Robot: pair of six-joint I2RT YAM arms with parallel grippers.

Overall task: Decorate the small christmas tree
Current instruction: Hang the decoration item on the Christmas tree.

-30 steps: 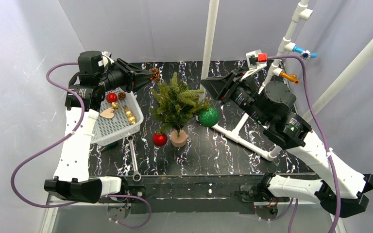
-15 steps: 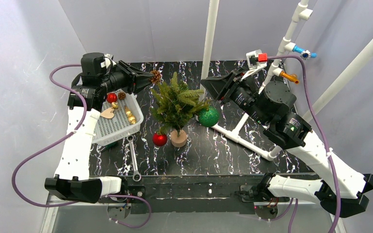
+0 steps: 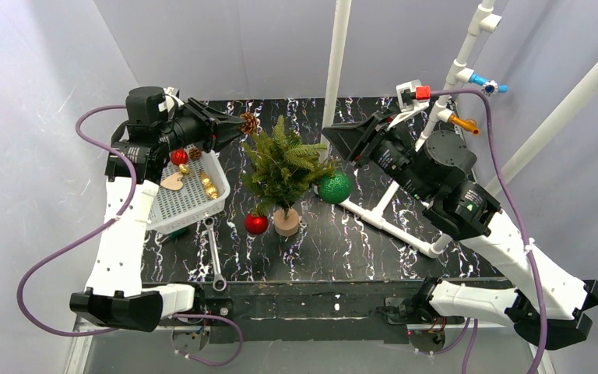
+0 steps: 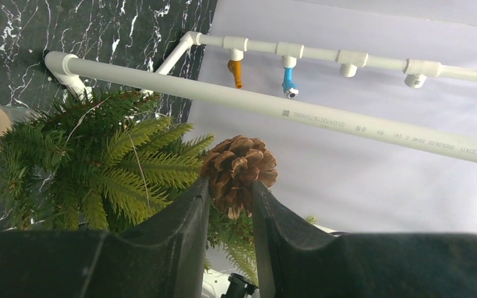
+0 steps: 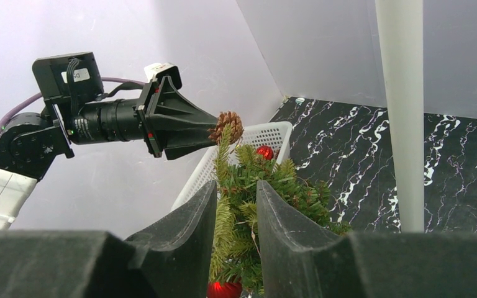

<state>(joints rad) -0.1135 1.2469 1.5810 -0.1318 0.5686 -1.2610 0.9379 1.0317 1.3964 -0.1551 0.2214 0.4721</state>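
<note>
Hanging step: the left gripper (image 4: 230, 186) clenched a pine cone (image 4: 239, 162) just left of the small christmas tree (image 3: 284, 167), mid-table. The right gripper (image 5: 236, 186) was open and empty. The next move likely required lodging the cone among branches.

I read the small christmas tree (image 3: 284, 164) as green, on a black tabletop (image 3: 342, 234) veined white. The pine cone (image 4: 239, 167) is brown. There is a glittery green bauble (image 3: 333, 188) at the tree's four o'clock and a red bauble (image 3: 256, 224) at seven.
</note>
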